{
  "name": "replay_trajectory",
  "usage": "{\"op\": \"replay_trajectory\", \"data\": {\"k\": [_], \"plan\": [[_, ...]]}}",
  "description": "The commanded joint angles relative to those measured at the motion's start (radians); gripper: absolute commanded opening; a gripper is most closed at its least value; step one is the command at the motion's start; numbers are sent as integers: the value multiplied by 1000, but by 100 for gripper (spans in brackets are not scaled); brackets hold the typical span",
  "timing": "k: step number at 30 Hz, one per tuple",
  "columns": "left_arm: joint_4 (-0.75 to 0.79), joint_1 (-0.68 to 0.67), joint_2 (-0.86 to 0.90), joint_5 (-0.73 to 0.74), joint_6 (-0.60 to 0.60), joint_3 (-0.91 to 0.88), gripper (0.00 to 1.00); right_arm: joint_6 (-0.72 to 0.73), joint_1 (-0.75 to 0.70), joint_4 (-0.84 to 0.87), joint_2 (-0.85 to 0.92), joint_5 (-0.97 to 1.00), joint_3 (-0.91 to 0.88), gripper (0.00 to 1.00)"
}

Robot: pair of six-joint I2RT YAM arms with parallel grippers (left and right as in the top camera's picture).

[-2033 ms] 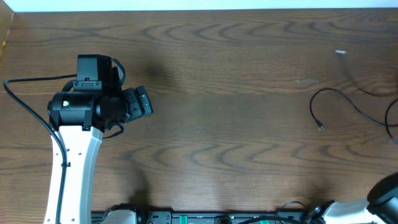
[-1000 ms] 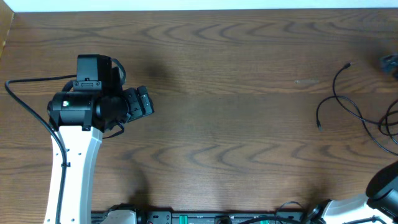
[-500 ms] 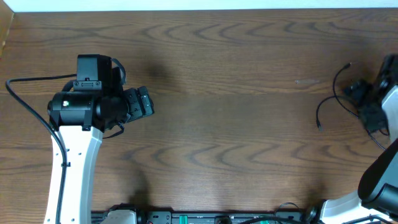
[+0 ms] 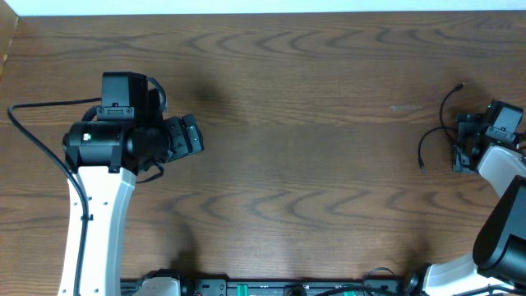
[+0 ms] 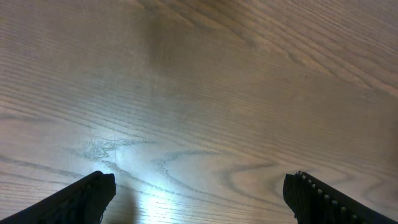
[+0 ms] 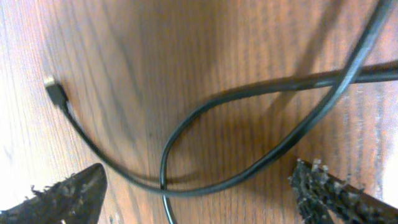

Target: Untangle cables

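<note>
**Mia:** Counting from the biggest thing down, what do you see?

**Tom:** One big brown wooden table (image 4: 312,74). It fills almost the whole view from above.

**Mia:** What is next?

**Tom:** Two robot arms. The left arm (image 4: 99,205) is white and black and reaches in from the near edge on the left side. The right arm (image 4: 503,168) comes in at the far right side.

**Mia:** How many pincers?

**Tom:** Two, one on each arm. The left gripper (image 5: 199,186) has its two dark fingers wide apart. Only bare wood is between them, so it holds nothing. The right gripper (image 6: 199,177) is spread wide too. Thin cord lies on the wood between its fingers, but it is not pinched. I cannot tell if the fingers touch it.

**Mia:** Any other cords?

**Tom:** One thick black cord (image 4: 57,103) runs from the left arm toward the left edge of the table.

**Mia:** And the cables?

**Tom:** The cables (image 6: 249,92) are very thin, black and a bit shiny. They lie on the table at its right side, right under the right gripper. Up close, two strands cross each other and one bends round in a loop. From above, two loose ends poke out to the left of the pincer, one farther back and one nearer. I cannot tell if it is one cord or more.

**Mia:** What is the smallest thing?

**Tom:** One tiny plug (image 6: 55,92) with a pale tip, lying flat on the wood.
</note>
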Motion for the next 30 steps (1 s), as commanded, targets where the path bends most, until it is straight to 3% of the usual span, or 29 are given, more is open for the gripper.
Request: {"op": "replay_trajectory", "data": {"k": [1, 6, 15, 22, 30], "plan": [[-2, -2, -3, 1, 17, -2, 93, 60, 6, -11, 18, 91, -39, 89], [-3, -2, -3, 2, 16, -2, 92, 60, 6, 19, 61, 135, -39, 86], [-4, -3, -3, 6, 16, -2, 92, 60, 5, 164, 224, 192, -39, 70], [-16, -2, -3, 6, 16, -2, 92, 56, -10, 219, 286, 262, -39, 52], [-21, -3, -3, 5, 13, -2, 93, -83, -114, 317, 285, 343, -37, 51]]}}
